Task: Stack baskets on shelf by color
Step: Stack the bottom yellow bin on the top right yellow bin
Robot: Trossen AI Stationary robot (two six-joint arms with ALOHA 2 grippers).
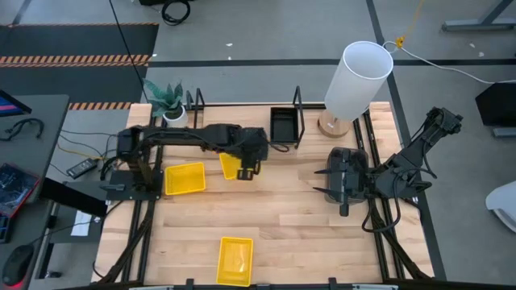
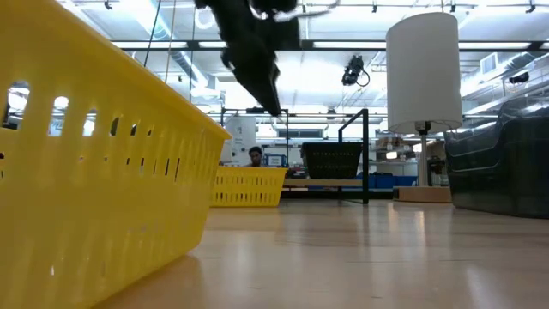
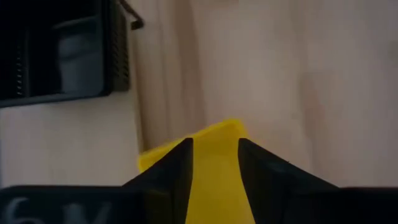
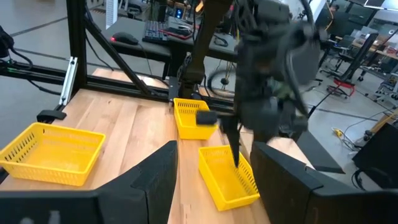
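Note:
Three yellow baskets lie on the wooden table: one at the near edge [image 1: 235, 260], one at mid-left [image 1: 185, 179], and one [image 1: 229, 165] partly under my left gripper [image 1: 247, 171]. In the low view this gripper [image 2: 273, 105] hangs above that basket [image 2: 249, 185], which rests flat on the table. The left wrist view shows its fingers apart with the yellow basket [image 3: 214, 180] seen between them. A black basket [image 1: 283, 125] stands on the shelf between black wire uprights [image 1: 297, 113]. My right gripper [image 1: 321, 181] waits open at the table's right.
A white cylindrical lamp [image 1: 359, 76] stands at the far right by the shelf. A small potted plant [image 1: 168, 101] sits at the far left. Bare wood lies between the two arms and toward the near right.

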